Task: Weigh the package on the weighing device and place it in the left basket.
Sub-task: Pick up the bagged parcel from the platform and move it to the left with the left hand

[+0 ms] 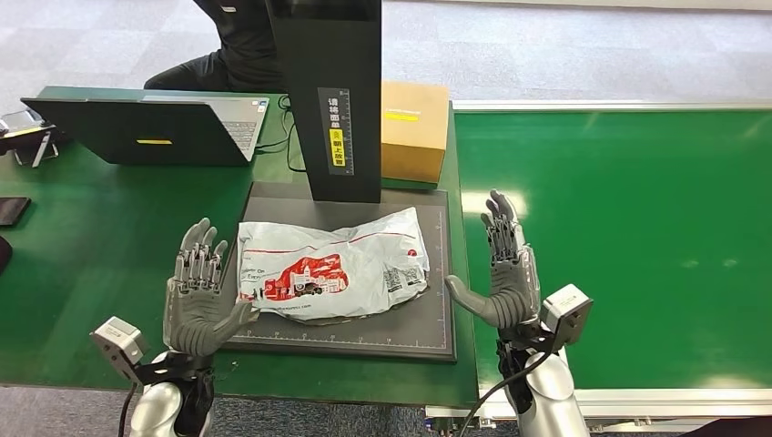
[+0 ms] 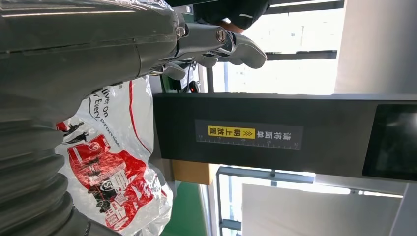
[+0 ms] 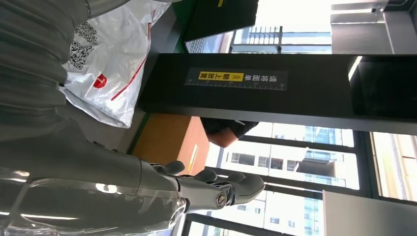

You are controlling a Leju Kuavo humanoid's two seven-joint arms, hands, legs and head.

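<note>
I see the crinkled white plastic mailer package with red print (image 1: 332, 266) lying on the dark grey weighing platform (image 1: 428, 337). My left hand (image 1: 196, 296) and right hand (image 1: 506, 273) flank it, palms inward, fingers spread, holding nothing.

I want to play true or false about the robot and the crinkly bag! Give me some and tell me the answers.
1. The white plastic package with red print lies on the dark grey weighing platform. True.
2. The left hand holds the package. False: it is open beside it.
3. The right hand is open. True.
4. The brown cardboard box sits on the package. False: it stands behind the platform.
</note>
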